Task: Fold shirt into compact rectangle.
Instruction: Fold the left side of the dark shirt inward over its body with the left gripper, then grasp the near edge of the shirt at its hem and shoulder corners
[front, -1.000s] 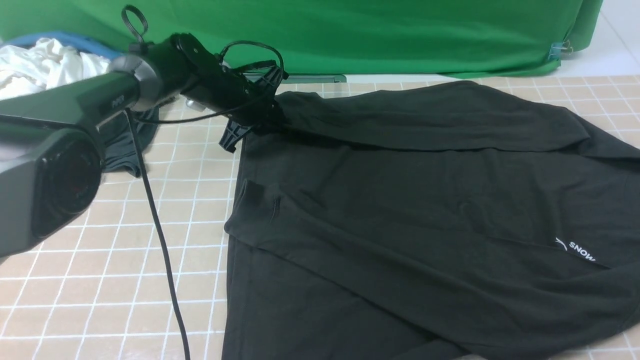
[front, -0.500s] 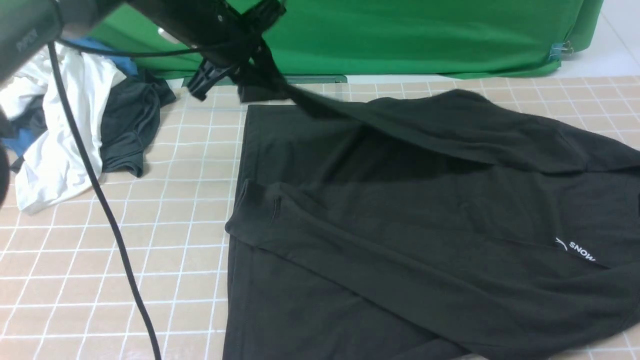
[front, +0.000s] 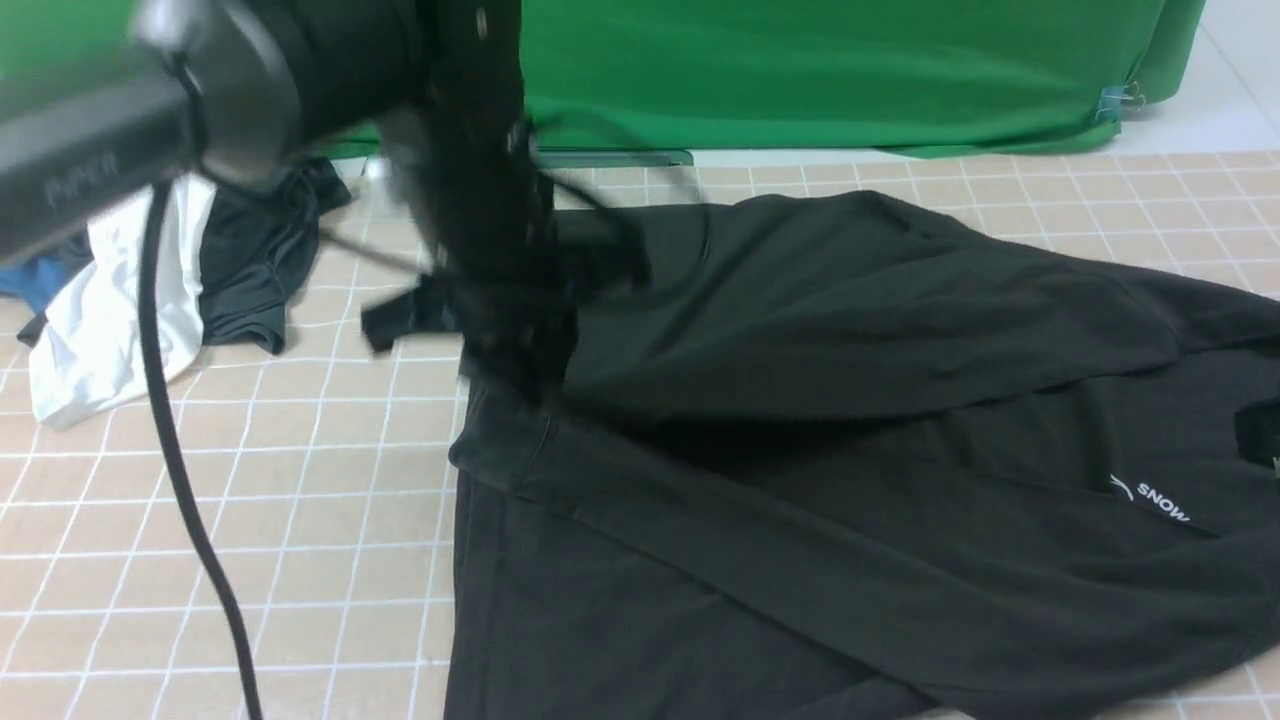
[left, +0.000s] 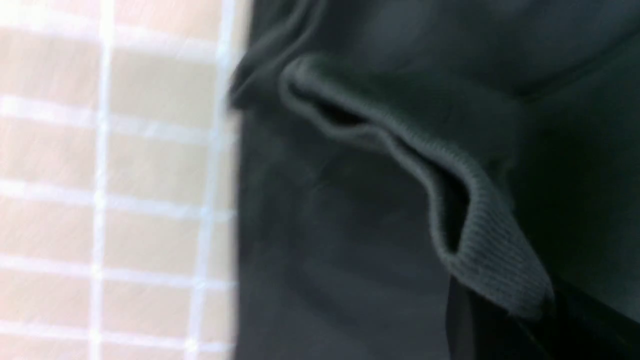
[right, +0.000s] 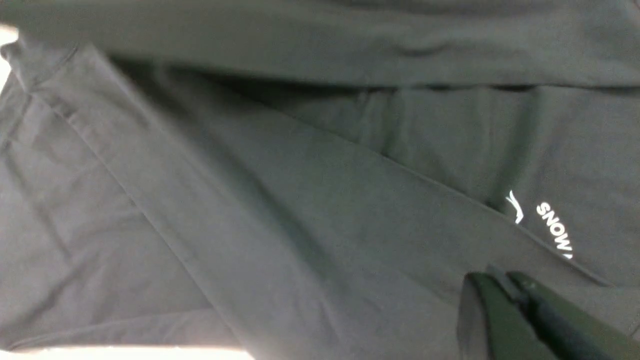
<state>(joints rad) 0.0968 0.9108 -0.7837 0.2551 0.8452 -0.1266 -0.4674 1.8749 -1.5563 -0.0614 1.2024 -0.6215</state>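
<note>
The black shirt (front: 850, 450) lies spread over the tiled table, its white "SNOW" print (front: 1160, 500) near the right edge. My left gripper (front: 520, 375), blurred by motion, hangs over the shirt's left edge. It is shut on the ribbed sleeve cuff (left: 492, 260), with the sleeve (front: 850, 300) draped across the shirt's body. In the left wrist view the left gripper (left: 500, 330) shows only as dark shapes under the cuff. My right gripper (right: 495, 280) hovers well above the shirt (right: 250, 200) beside the print (right: 555, 230), shut, with no cloth seen between its fingers.
A heap of clothes sits at the back left: a white garment (front: 100, 300), a dark grey one (front: 250, 270) and a bit of blue cloth (front: 20, 280). A green backdrop (front: 800, 70) closes off the far side. The left arm's black cable (front: 190, 500) hangs over the tiles.
My left arm lifted the sleeve cuff from the shirt's far left corner, then swung it down toward the near side. The sleeve now lies further across the shirt's body.
</note>
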